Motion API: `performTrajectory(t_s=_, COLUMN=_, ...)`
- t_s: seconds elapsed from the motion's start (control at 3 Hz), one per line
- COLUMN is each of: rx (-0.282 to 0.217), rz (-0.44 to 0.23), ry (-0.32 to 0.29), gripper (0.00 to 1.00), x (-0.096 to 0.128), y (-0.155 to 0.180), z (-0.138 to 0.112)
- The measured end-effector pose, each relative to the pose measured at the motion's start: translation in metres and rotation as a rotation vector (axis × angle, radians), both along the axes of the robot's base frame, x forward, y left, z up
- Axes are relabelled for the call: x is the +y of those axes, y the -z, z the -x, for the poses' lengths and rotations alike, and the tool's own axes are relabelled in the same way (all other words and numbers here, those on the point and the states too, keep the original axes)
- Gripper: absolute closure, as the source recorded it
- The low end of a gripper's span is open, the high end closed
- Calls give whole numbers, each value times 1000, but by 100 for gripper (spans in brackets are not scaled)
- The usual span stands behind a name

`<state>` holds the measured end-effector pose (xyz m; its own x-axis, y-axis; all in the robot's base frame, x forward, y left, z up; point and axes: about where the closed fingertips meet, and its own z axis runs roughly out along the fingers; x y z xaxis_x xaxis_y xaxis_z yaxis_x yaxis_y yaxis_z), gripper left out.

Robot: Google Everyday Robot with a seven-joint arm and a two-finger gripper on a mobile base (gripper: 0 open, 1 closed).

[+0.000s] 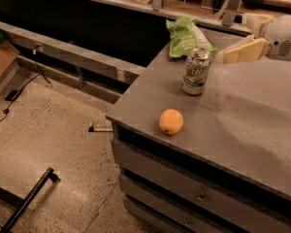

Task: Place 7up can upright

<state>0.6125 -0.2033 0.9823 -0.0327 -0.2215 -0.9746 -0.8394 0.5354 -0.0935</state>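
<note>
Gripper at the upper right edge, above the back of the counter. Fingers spread apart, nothing between them. It sits just right of the 7up can, not touching it.

Left to right:
- Cardboard box at the far left on the floor; contents cannot be made out.
- Black cable trailing beside it over the speckled floor.
- Dark bar lying low on the left.
- Orange fruit near the counter's front edge.
- 7up can upright on the counter, behind the fruit and apart from it.
- Green snack bag just behind the can, at the counter's far edge.
- Drawers under the counter, all shut.

Long dark ledge along the back wall.
</note>
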Motion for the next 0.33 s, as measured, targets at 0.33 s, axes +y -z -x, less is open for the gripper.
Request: performTrajectory(t_s=0.33, rx=0, rz=0, ry=0, gripper=0, x=0, y=0, z=0)
